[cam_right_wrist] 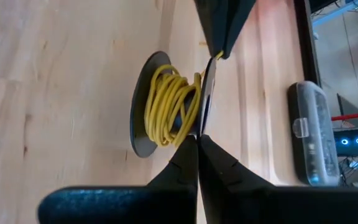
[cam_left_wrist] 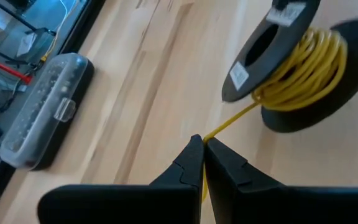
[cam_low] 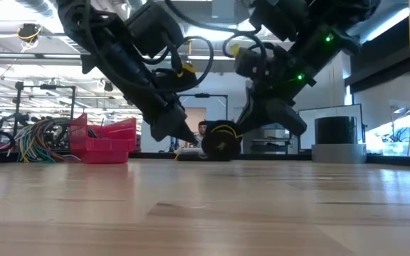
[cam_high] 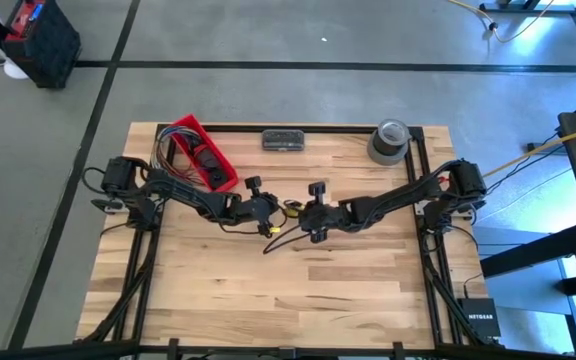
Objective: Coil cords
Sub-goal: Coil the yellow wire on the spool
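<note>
While spooled, cord enters left gripper's jaws.

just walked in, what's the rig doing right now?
Both arms meet mid-table over a black spool wound with yellow cord. The left gripper is shut on the cord's free end, which runs taut from its tips to the spool. The right gripper is shut on the rim of one spool flange, holding it up clear of the wood. Several turns are already on the spool. A red bin, a clear plastic case and a tape roll sit untouched along the far edge.
</note>
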Tool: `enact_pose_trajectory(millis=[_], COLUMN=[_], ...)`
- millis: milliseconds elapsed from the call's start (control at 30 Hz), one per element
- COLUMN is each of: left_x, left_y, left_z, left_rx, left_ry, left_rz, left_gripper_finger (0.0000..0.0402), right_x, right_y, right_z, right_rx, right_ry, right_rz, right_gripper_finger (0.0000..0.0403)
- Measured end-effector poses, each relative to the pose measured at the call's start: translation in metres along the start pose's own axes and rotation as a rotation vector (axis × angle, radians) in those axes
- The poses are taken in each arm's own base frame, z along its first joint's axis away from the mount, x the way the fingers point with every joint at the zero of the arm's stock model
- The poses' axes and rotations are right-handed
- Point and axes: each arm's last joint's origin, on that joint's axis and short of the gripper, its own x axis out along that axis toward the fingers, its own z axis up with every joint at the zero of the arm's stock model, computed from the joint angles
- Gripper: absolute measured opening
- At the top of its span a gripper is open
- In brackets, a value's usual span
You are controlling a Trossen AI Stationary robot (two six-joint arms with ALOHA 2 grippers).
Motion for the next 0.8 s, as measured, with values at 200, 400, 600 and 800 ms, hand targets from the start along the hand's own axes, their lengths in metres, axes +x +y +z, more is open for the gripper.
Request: enact_pose_trajectory(millis=[200,400,600,800], left_x=[0.0000,0.0000,0.0003,0.0002], left_y=[0.0001,0.0001,-0.0005,-0.0009], left_z=[0.0008,0.0017,0.0017,0.0020], left_rx=[-0.046,-0.055,-0.042,-0.020], left_ry=[-0.008,-0.015,-0.017,-0.020], left_rz=[-0.001,0.000,-0.039,-0.048], left_gripper_finger=[0.0005,0.0006,0.0006,0.0006], right_x=[0.0053,0.0054,0.0054,0.0056], right_y=[0.0033,0.0031,0.0035,0.0037], right_z=[-0.0034,-0.0035,-0.0039,-0.0042], right_rx=[-0.012,-0.008,0.038,0.063], right_ry=[0.031,0.032,0.033,0.033], right_rz=[-0.018,-0.026,-0.017,-0.016], right_gripper_finger=[0.0001,0.0001,0.0003,0.0003])
